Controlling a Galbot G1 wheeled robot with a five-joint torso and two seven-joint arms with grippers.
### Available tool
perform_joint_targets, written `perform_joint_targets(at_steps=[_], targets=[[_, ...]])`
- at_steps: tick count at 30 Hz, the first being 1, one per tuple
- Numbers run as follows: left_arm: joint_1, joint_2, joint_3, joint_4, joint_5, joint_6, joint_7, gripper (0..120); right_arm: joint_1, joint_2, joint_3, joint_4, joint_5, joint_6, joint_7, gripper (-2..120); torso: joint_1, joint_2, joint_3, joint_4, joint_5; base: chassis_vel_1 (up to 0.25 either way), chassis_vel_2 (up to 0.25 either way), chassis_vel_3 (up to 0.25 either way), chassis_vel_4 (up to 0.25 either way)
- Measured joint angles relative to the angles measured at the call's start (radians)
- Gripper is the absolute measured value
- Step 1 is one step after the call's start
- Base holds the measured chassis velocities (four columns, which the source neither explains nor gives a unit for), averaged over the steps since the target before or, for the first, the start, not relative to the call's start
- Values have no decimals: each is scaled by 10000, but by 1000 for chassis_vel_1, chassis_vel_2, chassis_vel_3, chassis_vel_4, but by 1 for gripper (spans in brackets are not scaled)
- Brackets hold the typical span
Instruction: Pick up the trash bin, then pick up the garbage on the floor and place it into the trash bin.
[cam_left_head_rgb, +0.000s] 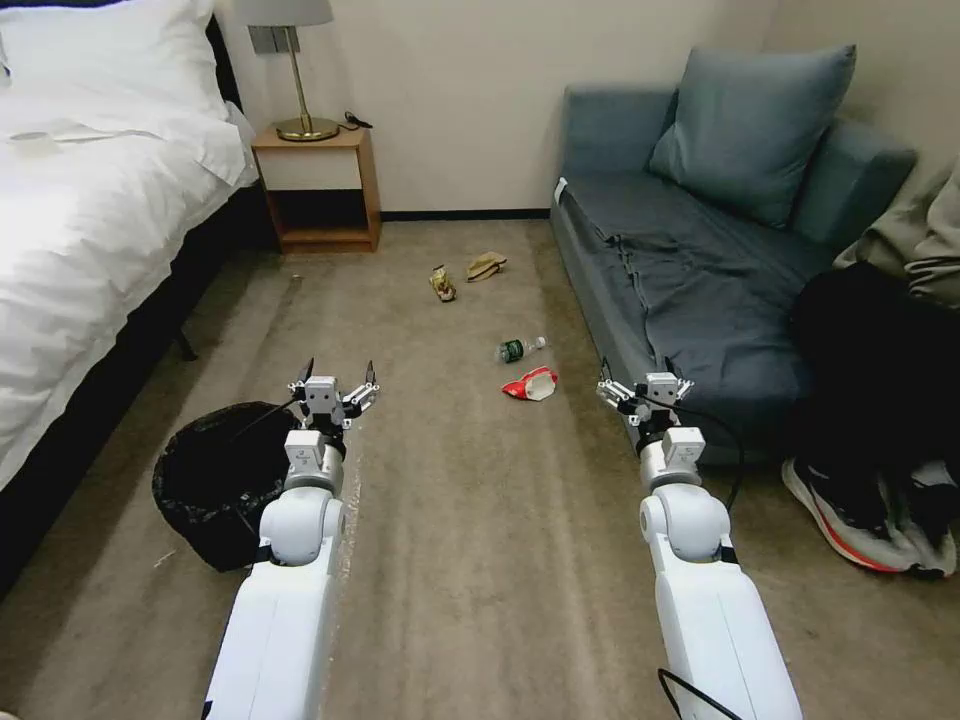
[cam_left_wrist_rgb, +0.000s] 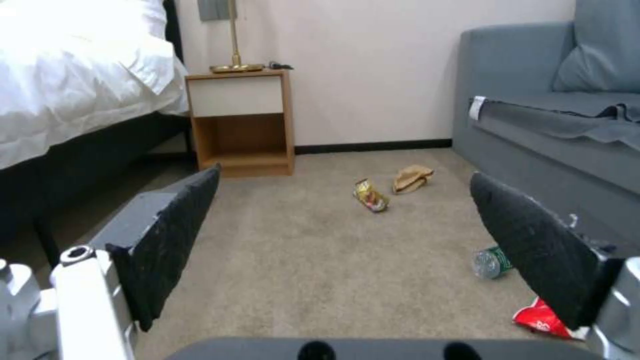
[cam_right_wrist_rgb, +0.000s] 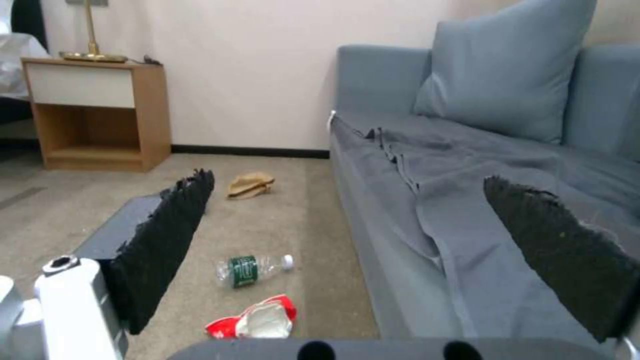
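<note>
Sitting on the carpet beside the bed (cam_left_head_rgb: 80, 230), the trash bin (cam_left_head_rgb: 215, 480) is the thing to start from. It is round, and a crinkly black bag covers it. Nothing holds it.

Just to the right of the bin is the left gripper (cam_left_head_rgb: 338, 385). Its arm runs along the bin's right side. Its fingers are spread wide with nothing between them. The gripper points forward, a bit past the bin's far rim, so the bin lies back and to the left of the fingers. I think this is the arm for the bin, because it is much nearer than the other one. It would need to pull back and swing left to get to the rim.

Farther right of the bin, out in the middle of the floor, lies the garbage. Far off toward the wall are a brown-gold wrapper (cam_left_head_rgb: 442, 284) and a crumpled tan paper (cam_left_head_rgb: 486, 266), close together. Nearer are a clear bottle (cam_left_head_rgb: 520, 349) with a green label and a red-and-white wrapper (cam_left_head_rgb: 531, 384). The bottle lies on its side, with its cap pointing toward the sofa (cam_left_head_rgb: 700, 260).

Well to the right of the bin, at the sofa's front edge, is the right gripper (cam_left_head_rgb: 647, 385). Its fingers are spread wide too and hold nothing. The red-and-white wrapper and the bottle lie just to its left, so I think this arm is nearer to them.
</note>
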Motion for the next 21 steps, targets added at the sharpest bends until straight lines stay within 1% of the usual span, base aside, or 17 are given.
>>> perform_joint_targets(at_steps=[5,7,8,9,10,11,12,14,15,16,17,19,20,21], targets=[[45,45,-49,-136,-48,98,-3,100,-154,-73,94,339,145,-160,0,100,0,0,0,1,4,0,0,0,0],[203,175,-160,-560,-193,447,-42,100,-470,-255,334,1060,460,-513,2,100,0,-1,0,-4,-6,0,0,0,0],[253,233,-229,-749,-235,537,-96,100,-622,-341,451,1405,614,-684,7,100,0,0,-2,2,9,0,0,0,0],[253,233,-229,-749,-235,537,-96,100,-622,-341,451,1405,614,-684,7,100,0,0,-2,2,9,0,0,0,0],[289,258,-226,-861,-283,641,-67,100,-791,-429,542,1792,783,-874,0,100,0,0,-3,-2,5,0,0,0,0],[381,330,-292,-1081,-373,863,-99,100,-963,-527,679,2175,949,-1063,2,100,0,-1,-1,-1,-13,0,0,0,0],[381,330,-292,-1081,-373,863,-99,100,-963,-527,679,2175,949,-1063,2,100,0,-1,-1,-1,-13,0,0,0,0],[570,544,-489,-1731,-597,1369,-204,100,-1271,-688,884,2876,1256,-1412,3,100,0,0,-3,-2,9,0,0,0,0],[675,641,-581,-2024,-705,1637,-254,100,-1410,-767,988,3192,1396,-1571,4,100,0,0,-2,-2,3,0,0,0,0],[675,641,-581,-2024,-705,1637,-254,100,-1410,-767,988,3192,1396,-1571,4,100,0,0,-2,-2,3,0,0,0,0],[801,758,-691,-2379,-844,1954,-315,100,-1573,-863,1110,3574,1562,-1755,4,100,0,0,-2,0,-5,0,0,0,0],[1020,986,-898,-3071,-1091,2521,-430,100,-1895,-1034,1331,4297,1875,-2117,2,100,-1,0,-2,0,4,0,0,0,0],[1020,986,-898,-3071,-1091,2521,-430,100,-1895,-1034,1331,4297,1875,-2117,2,100,-1,0,-2,0,4,0,0,0,0],[1178,1134,-1029,-3528,-1264,2915,-499,100,-2090,-1144,1470,4738,2068,-2340,1,100,0,0,-2,-1,-2,0,0,0,0]])
